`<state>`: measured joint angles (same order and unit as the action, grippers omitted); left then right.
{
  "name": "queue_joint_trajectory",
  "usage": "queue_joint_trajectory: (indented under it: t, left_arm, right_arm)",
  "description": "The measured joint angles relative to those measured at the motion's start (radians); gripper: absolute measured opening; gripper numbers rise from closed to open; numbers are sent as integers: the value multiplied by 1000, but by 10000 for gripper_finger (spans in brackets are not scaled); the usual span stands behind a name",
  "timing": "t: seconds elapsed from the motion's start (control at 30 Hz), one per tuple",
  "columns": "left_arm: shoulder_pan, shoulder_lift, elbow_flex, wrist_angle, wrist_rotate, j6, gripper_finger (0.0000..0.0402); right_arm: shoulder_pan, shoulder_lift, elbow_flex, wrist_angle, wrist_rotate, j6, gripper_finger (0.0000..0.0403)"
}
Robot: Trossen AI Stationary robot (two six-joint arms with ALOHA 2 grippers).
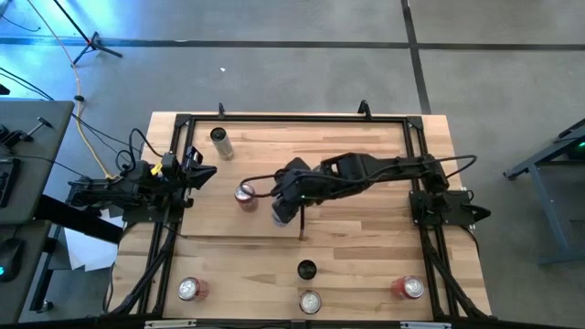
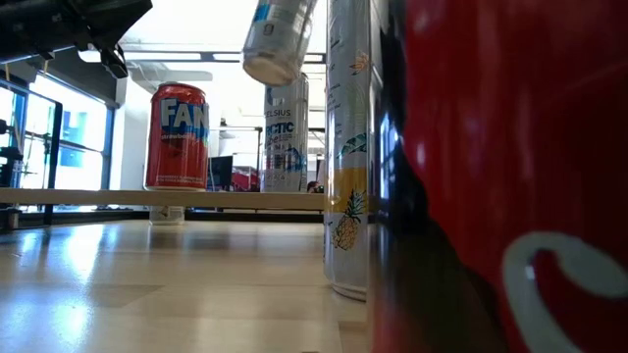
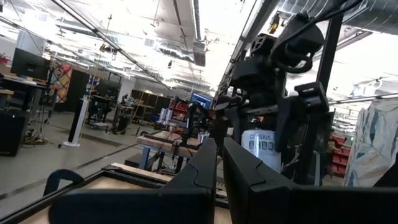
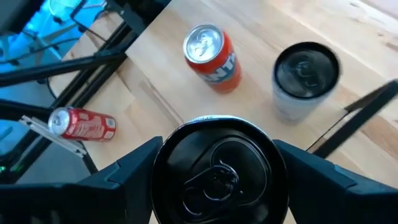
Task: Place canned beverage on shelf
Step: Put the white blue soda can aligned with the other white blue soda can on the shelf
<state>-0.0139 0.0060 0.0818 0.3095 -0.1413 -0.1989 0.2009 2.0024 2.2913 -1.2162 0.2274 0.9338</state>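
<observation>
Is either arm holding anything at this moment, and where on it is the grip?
The right pincer grips a tall white-and-silver can with a black lid by its sides just below the top rim, lifted above the pale-wood shelf. The left pincer holds nothing.

Overhead, tabletop-level and two wrist cameras, shelf shared.

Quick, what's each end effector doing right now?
Left end effector: shut, empty.
Right end effector: shut on tall white black-topped can.
</observation>
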Motion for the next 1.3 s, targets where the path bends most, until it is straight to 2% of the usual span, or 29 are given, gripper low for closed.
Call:
queue_joint_trajectory:
  t: [0.67,1.3]
  left_arm:
    - [0,0,0,-9,0,0,8]
    - [0,0,0,-29,0,0,7]
  right_arm:
    - [-19,89,0,45,-2,-45,275]
    - [-18,193,0,-10,80,22,275]
